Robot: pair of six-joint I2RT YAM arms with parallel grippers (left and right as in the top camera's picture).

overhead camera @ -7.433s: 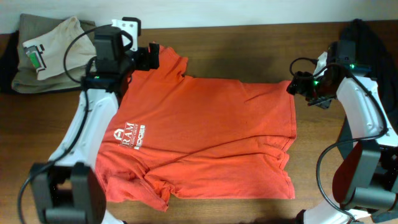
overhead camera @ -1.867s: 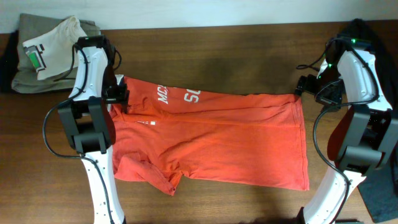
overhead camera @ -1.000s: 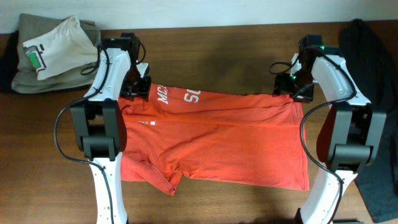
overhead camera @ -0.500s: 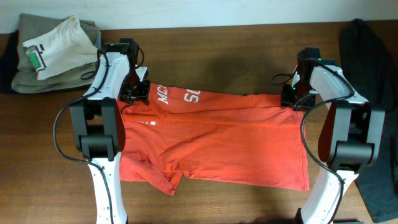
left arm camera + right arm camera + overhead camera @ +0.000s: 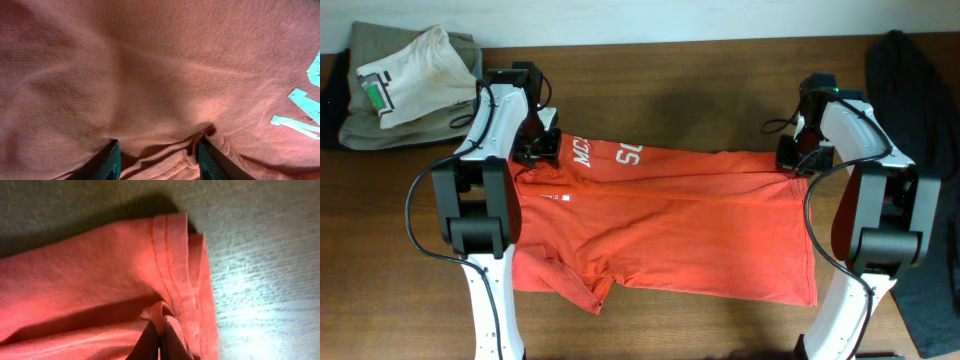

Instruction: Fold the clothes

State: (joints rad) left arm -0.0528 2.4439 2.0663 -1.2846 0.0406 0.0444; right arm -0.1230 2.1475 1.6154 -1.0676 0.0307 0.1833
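The red-orange T-shirt point(image 5: 660, 225) lies spread across the table, its top edge folded over so the white lettering point(image 5: 605, 155) shows. My left gripper point(image 5: 535, 148) is down on the shirt's upper left corner. In the left wrist view its fingers point(image 5: 111, 162) stand apart, and a ridge of cloth point(image 5: 160, 160) is bunched between them but not pinched. My right gripper point(image 5: 792, 160) is at the upper right corner. In the right wrist view that gripper point(image 5: 159, 345) is shut on a small pinch of the stitched hem point(image 5: 172, 280).
A pile of folded olive pieces with a white tee point(image 5: 405, 85) on top sits at the back left. A dark garment point(image 5: 915, 80) lies at the right edge. Bare wooden table point(image 5: 670, 80) runs behind the shirt.
My right gripper has come down onto the shirt's upper right corner and shut on the hem. The left gripper has come down too, and the shirt's top edge has been folded over.
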